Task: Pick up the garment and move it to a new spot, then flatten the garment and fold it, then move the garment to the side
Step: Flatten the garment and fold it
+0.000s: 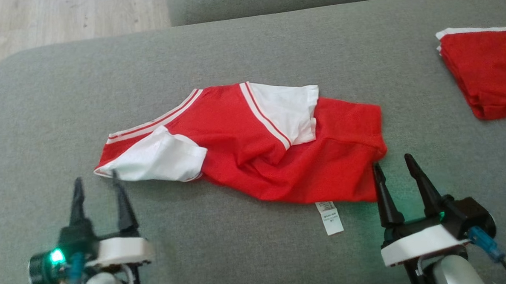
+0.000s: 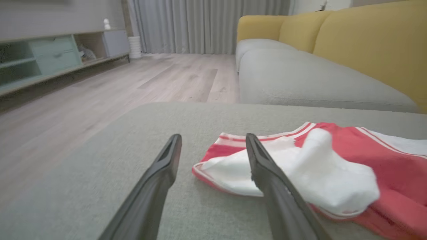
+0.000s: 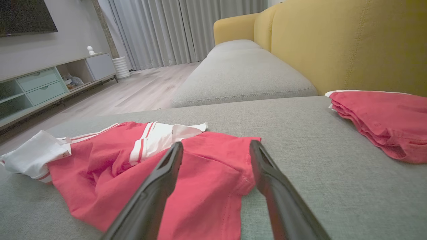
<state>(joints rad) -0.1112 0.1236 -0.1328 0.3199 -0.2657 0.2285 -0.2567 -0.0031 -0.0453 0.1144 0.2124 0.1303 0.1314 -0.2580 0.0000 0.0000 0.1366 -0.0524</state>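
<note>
Looking at the grey cushion (image 1: 274, 38), you have the garment (image 1: 244, 134), a red shirt with white sleeves, lying crumpled across its middle, its sleeve end toward your left gripper (image 1: 97, 178) and its hem end toward your right gripper (image 1: 391, 160). Both grippers stand with fingers spread apart and hold nothing. The left sits at the tip of the near white sleeve (image 1: 160, 161), its inner finger just over the cloth edge. The right sits at the hem corner, its inner finger touching the red fabric. The main risk, as I judge it, is a shallow pinch. If you close on the sleeve tip alone, the body will likely hang and twist when you lift, and the creases bunched in the centre will tighten rather than open. On the right, catching only 1 layer of the hem could let the shirt peel open or slip out. Pulling the 2 ends unevenly would drag the cloth askew, and carrying it far to the right could disturb the folded red pile (image 1: 485, 80). Counting: 1 loose garment with 2 white sleeves and 1 care label (image 1: 331, 217) poking out at its near edge, 1 folded pile, and 2 grippers with 2 fingers each.
</note>
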